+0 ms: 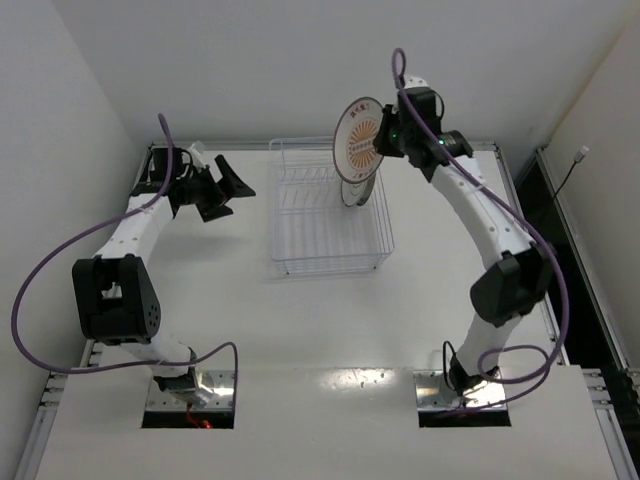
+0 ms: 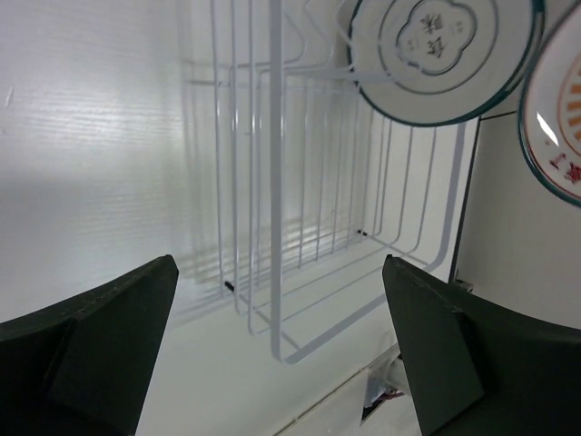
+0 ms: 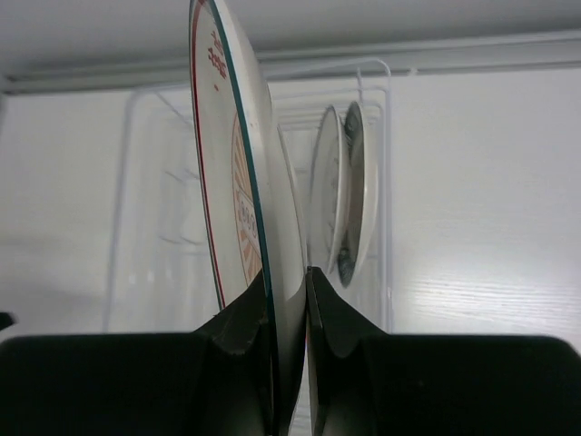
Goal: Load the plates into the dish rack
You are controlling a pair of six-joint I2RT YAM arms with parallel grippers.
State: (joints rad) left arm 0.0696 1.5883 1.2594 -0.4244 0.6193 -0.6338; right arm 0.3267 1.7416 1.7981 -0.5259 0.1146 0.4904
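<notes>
My right gripper (image 1: 385,135) is shut on the rim of the orange sunburst plate (image 1: 360,138) and holds it upright above the back right of the dish rack (image 1: 300,232). In the right wrist view the plate (image 3: 227,154) is edge-on between my fingers (image 3: 289,283). Two more plates (image 1: 357,190) stand upright in the rack's slots just below and behind it: one (image 3: 329,195) nearer, and one with a dark patterned rim (image 3: 359,191). The left wrist view shows the grey-motif plate (image 2: 443,50) in the rack (image 2: 275,182). My left gripper (image 1: 228,188) is open and empty, left of the rack.
White walls close the table at the back and left. A dark gap with a cable runs along the table's right edge (image 1: 560,190). The rack's front half (image 1: 330,250) holds nothing.
</notes>
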